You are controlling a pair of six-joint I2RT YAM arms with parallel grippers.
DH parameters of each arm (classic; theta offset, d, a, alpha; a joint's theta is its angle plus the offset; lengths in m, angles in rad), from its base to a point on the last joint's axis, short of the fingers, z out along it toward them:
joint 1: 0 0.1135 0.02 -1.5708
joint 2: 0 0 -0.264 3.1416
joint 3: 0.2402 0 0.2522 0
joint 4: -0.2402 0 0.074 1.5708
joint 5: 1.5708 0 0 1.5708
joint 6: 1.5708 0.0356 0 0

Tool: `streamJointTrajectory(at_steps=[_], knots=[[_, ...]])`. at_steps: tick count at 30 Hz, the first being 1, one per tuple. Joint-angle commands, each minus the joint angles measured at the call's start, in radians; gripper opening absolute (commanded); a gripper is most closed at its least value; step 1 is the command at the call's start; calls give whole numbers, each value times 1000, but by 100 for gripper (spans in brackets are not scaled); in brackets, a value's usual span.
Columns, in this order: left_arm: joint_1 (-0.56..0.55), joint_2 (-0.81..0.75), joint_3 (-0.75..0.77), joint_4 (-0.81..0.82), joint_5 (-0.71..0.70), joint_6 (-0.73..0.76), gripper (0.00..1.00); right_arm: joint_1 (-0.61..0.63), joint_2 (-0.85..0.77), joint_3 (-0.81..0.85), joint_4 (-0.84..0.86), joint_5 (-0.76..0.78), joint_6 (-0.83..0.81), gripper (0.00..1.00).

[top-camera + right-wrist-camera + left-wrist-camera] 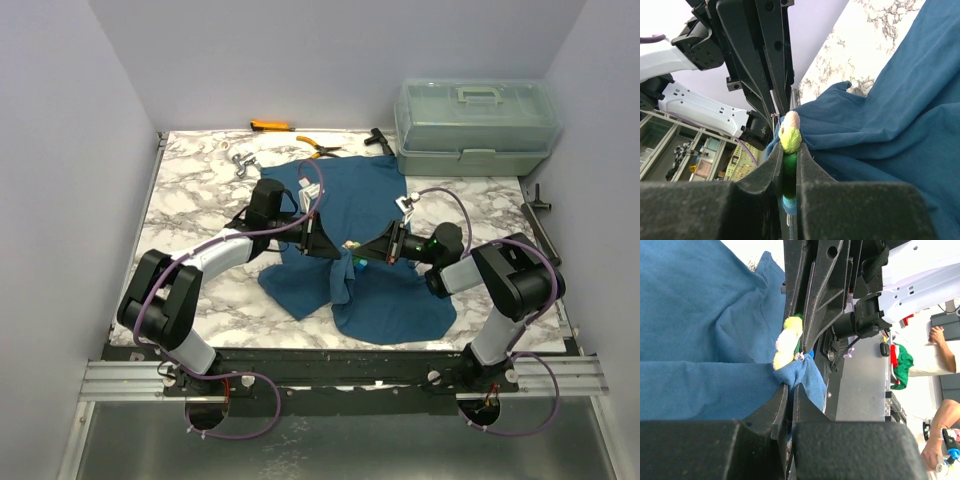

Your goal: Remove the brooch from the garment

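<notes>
We see the dark teal cloth T-shirt [400,300] bunched up, w/ a grey-green plastic toolbox [475,125] & orange-handled pliers [322,150] right at its back edge. Our left gripper [790,388] clamps a shirt fold just beside the small beaded flower brooch [789,136]. Our right gripper [789,152] pinches the brooch, hiding most of it.

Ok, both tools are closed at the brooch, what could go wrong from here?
The right tool grips the brooch by its beads, so it may slip off. The left tool pinches the garment right beside it; if it is fastened, pulling could tear cloth. The tools sit close and might collide.
</notes>
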Motion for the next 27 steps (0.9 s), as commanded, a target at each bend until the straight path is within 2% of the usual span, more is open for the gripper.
streamJointTrajectory(at_steps=[1, 3, 7, 8, 10, 12, 14, 17, 20, 23, 27], knots=[[-49, 21, 28, -27, 16, -6, 7, -8, 3, 0, 78, 79, 0, 1], [-49, 31, 39, -26, 2, -30, 9, -7, 7, 4, 76, 103, -2, 1], [-37, 30, 60, -27, -4, -62, 24, -8, -7, 6, 46, 168, -29, 0], [-34, 27, 61, -27, -2, -67, 31, -7, -11, 6, 41, 181, -31, 1], [-23, 19, 61, -27, -5, -77, 38, -7, -19, 6, 31, 198, -37, 1], [-9, 12, 54, -27, -15, -83, 42, -7, -25, 5, 25, 210, -41, 1], [-2, 7, 42, -27, -28, -80, 39, -7, -30, 3, 11, 228, -45, 1], [-4, 2, 28, -26, -27, -74, 22, -8, -34, 3, 0, 260, -50, 0], [-15, 8, 31, -17, -24, -76, 15, -8, -24, 5, 17, 279, -36, 0], [-43, 27, 44, -3, -27, -87, 17, -7, 9, 9, 75, 282, 7, 1], [-66, 54, 58, 18, -32, -102, 32, -7, 45, 13, 127, 278, 48, 1]])
